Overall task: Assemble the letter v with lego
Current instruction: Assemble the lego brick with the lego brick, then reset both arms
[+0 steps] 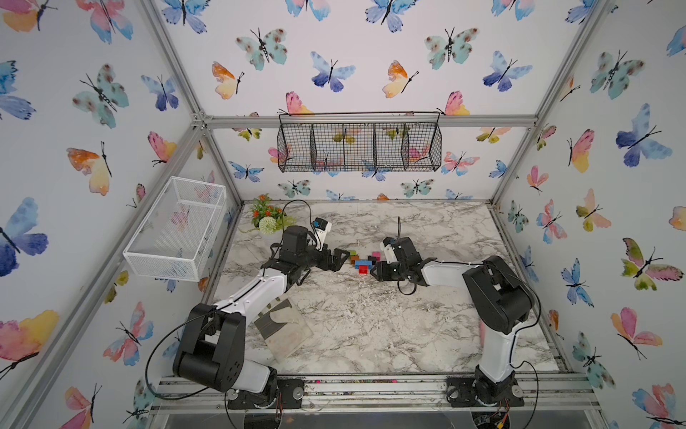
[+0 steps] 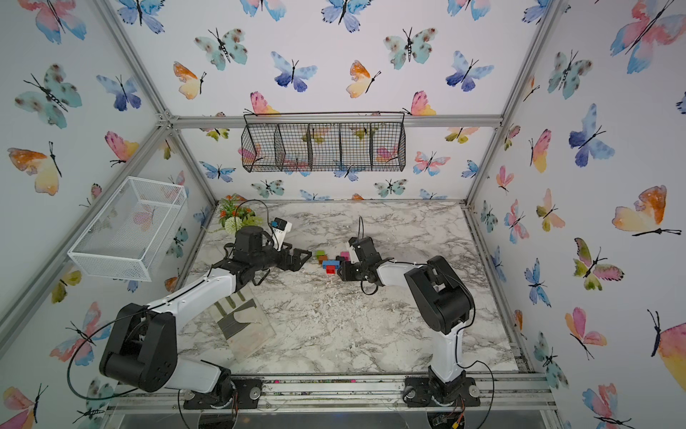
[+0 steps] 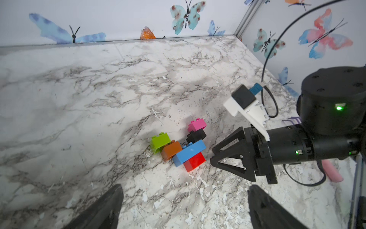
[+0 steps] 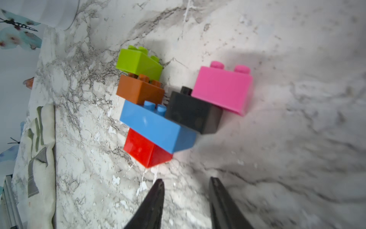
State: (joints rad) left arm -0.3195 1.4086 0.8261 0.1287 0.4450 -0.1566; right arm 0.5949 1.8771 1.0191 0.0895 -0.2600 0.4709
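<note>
Brick V (image 4: pixel 158 123) lies flat, red point toward right gripper (image 4: pixel 186 181), just beside it, jaws slightly apart, empty. Left gripper (image 3: pixel 185 188) farther from V, jaws wide, empty.

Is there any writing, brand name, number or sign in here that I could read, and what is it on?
No text can be read in any view.
Grey-green marks on the beige cloth lying on the table: perhaps letters, too unclear to read.
Bricks of the letter v: plain colours, no print visible.
</note>
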